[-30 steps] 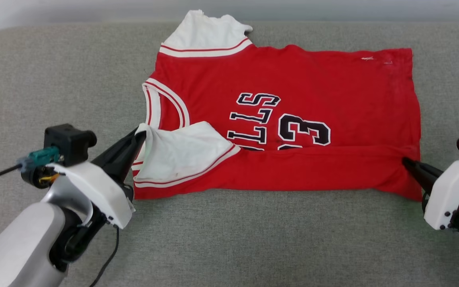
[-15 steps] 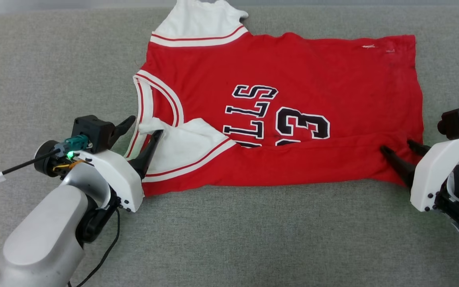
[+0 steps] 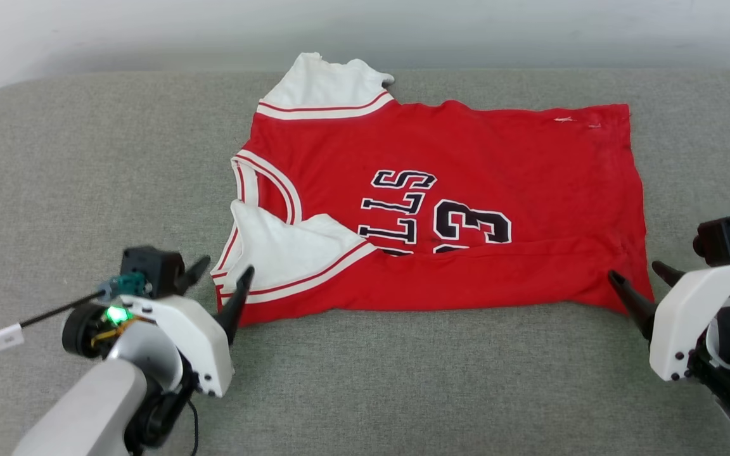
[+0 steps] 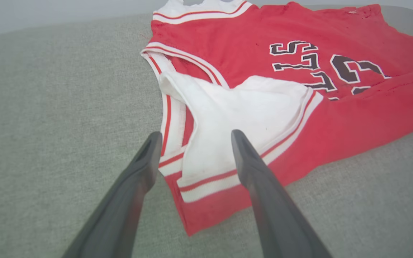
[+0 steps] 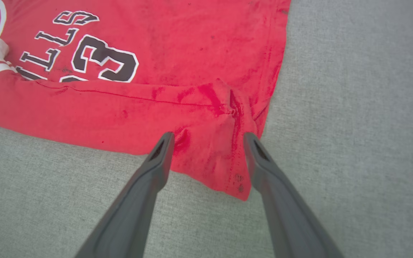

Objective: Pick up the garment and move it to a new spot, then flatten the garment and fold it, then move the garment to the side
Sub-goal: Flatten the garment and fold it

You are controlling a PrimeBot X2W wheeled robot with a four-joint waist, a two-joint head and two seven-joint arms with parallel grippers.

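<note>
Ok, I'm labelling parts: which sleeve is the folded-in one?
On the grey fabric surface lies a red jersey. At its near edge, one white sleeve is folded onto the red chest, covering some lettering; the other sleeve juts off the far edge.

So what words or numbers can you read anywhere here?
"LLS": black letters on the red garment; the earlier letters are hidden under its folded edge.
"3": beside the letters; the digit before it is half covered.
White tag, far left: too small to read.
</note>
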